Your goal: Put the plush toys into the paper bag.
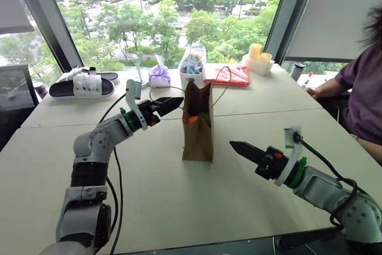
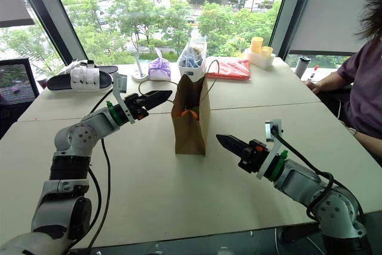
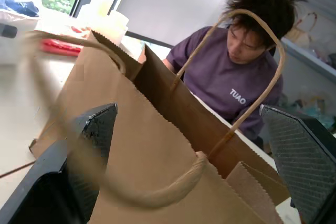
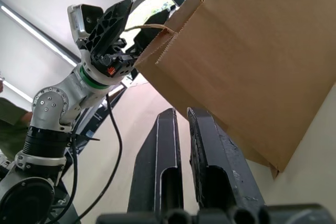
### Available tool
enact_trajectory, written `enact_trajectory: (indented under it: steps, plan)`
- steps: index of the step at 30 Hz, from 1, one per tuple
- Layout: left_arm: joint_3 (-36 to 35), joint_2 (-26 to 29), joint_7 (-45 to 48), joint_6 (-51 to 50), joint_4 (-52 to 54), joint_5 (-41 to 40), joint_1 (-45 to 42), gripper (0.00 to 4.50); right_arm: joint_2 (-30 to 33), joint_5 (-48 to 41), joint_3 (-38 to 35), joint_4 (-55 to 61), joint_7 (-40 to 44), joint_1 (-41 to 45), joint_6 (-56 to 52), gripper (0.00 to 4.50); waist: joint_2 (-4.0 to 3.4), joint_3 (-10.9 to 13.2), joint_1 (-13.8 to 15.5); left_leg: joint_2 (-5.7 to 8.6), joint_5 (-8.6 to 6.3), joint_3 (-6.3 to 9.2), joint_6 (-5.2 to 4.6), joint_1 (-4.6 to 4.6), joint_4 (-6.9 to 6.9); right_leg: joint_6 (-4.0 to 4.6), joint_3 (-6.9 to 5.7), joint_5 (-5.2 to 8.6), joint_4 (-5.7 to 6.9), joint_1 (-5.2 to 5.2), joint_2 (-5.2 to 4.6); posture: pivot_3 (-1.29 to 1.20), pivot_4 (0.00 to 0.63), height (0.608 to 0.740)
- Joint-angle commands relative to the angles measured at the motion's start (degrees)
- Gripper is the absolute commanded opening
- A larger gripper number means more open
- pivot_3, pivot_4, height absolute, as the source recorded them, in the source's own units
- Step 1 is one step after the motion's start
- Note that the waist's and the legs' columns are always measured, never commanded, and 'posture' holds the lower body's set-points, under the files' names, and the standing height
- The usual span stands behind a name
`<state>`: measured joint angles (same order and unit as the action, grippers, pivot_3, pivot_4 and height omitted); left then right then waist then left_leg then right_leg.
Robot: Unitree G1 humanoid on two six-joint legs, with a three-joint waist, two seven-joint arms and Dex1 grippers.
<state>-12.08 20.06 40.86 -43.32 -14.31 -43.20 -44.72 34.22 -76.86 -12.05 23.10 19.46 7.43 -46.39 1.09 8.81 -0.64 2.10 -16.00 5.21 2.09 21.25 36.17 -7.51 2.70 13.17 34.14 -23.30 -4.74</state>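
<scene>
Bag stands upright mid-counter, both toys inside: orange toy and green toy visible through its mouth. Left tool fully open, empty, at the bag's rim. Right tool closed, empty, beside the bag, apart from it.
</scene>
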Motion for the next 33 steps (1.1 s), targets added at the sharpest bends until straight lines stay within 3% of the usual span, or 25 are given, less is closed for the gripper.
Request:
enact_trajectory:
  steps: [1, 8, 9, 17, 23, 33]
  plan:
    - [-1.4, 0.8, 1.9, -2.5, 2.7, -2.9, 0.2, 4.50, -0.9, 1.0, -0.7, 1.8, 0.3, -0.3, 0.7, 0.34, 0.00, 0.0, 0.0, 0.00, 0.00, 0.00, 0.00, 0.01, 0.01, 0.00, 0.00, 0.00, 0.01, 0.00, 0.00, 0.00, 0.150, 0.740]
    - [-5.0, 6.8, 2.4, -7.6, 10.6, -6.6, 9.7, 4.50, -2.2, 9.1, -0.2, -3.8, -1.0, 4.5, 2.9, 0.34, -0.01, 0.0, -0.4, -0.03, -0.01, -0.03, -0.01, -0.03, 0.01, 0.00, 0.02, 0.00, 0.07, -0.04, 0.01, 0.00, 0.150, 0.740]
    - [-5.5, 6.9, 1.7, -7.9, 12.0, -7.1, 10.7, 4.50, -2.5, 10.3, -0.1, -5.1, -0.9, 5.5, 3.2, 0.16, -0.01, 0.0, -0.3, -0.03, 0.00, -0.03, -0.01, -0.04, 0.01, 0.00, 0.02, 0.00, 0.08, -0.03, 0.01, 0.00, 0.150, 0.740]
    - [-4.8, 3.5, -7.0, -8.3, 28.5, -8.6, 20.1, 4.50, -3.2, 17.7, 3.7, -12.0, 4.7, 12.6, 2.5, 0.16, 0.01, 0.0, 0.1, 0.02, -0.01, -0.01, 0.01, 0.04, 0.03, 0.01, 0.02, -0.01, -0.01, 0.00, -0.07, 0.00, 0.150, 0.740]
    - [3.2, -1.1, -13.6, -5.4, 39.3, -3.9, 25.3, 4.50, -5.6, 20.5, 6.1, -15.2, 7.5, 18.3, 0.6, 0.16, -0.01, 0.0, 0.0, 0.01, 0.00, -0.03, 0.02, 0.00, 0.02, 0.03, 0.02, -0.02, 0.02, -0.01, -0.06, 0.00, 0.150, 0.740]
    - [16.7, -2.3, -16.5, 1.9, 35.7, 11.3, 21.8, 4.50, -11.1, 22.9, 9.3, -15.6, 9.8, 22.2, -2.0, 0.16, -0.01, 0.0, 0.0, 0.01, 0.00, -0.04, 0.01, 0.00, 0.03, 0.07, 0.01, -0.04, 0.00, 0.01, -0.02, 0.00, 0.150, 0.740]
